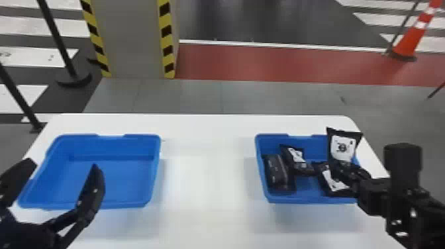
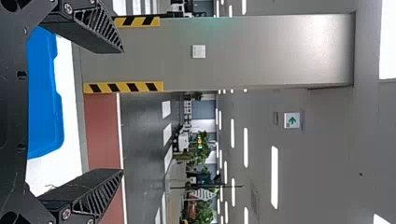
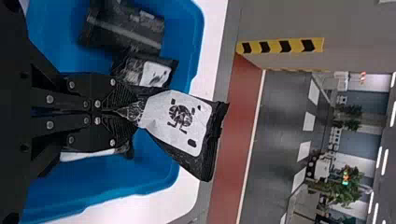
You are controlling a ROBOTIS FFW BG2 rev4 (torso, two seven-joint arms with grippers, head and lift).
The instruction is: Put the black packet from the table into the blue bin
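My right gripper [image 1: 344, 170] is over the right part of the right-hand blue bin [image 1: 311, 200], shut on a black packet [image 1: 343, 148] with a white label. The packet stands up from the fingers. In the right wrist view the gripper [image 3: 133, 112] pinches one end of the packet [image 3: 180, 122], and the blue bin [image 3: 109, 200] lies behind them. My left gripper [image 1: 56, 185] is at the near left, by the other blue bin [image 1: 114, 204], its fingers wide apart with nothing between them; the left wrist view also shows this gripper [image 2: 122, 111] open.
Several other black packets [image 1: 276, 172] lie inside the right-hand bin. The left-hand bin stands on the white table [image 1: 205, 185], with bare tabletop between the two bins. A pillar [image 1: 134, 39] rises from the floor beyond the table.
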